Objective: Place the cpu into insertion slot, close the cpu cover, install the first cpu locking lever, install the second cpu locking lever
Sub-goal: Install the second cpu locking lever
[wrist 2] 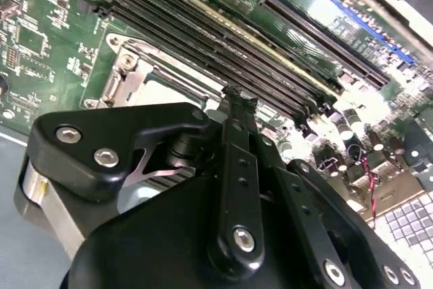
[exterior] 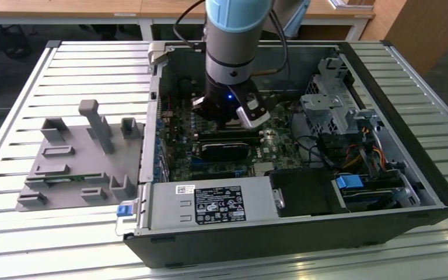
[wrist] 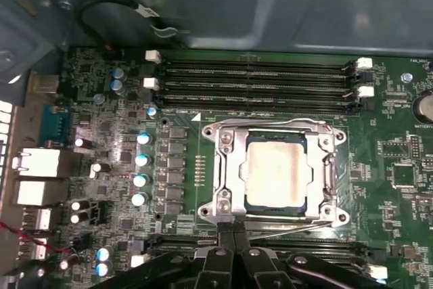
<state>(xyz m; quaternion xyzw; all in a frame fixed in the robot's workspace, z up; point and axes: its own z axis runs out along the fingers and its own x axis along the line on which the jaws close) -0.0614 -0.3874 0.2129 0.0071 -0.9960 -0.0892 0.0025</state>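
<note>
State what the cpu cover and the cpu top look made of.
cpu cover: likely stamped bare metal; silvery, glinting, with thin folded edges.
cpu: top looks like dull brushed metal; pale, matte, flat, though glare washes it out.

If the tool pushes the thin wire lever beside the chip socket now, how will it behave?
The lever looks like thin bare wire, so it probably flexes and springs back. Its smooth metal may slip off the tool. It seems light.
</note>
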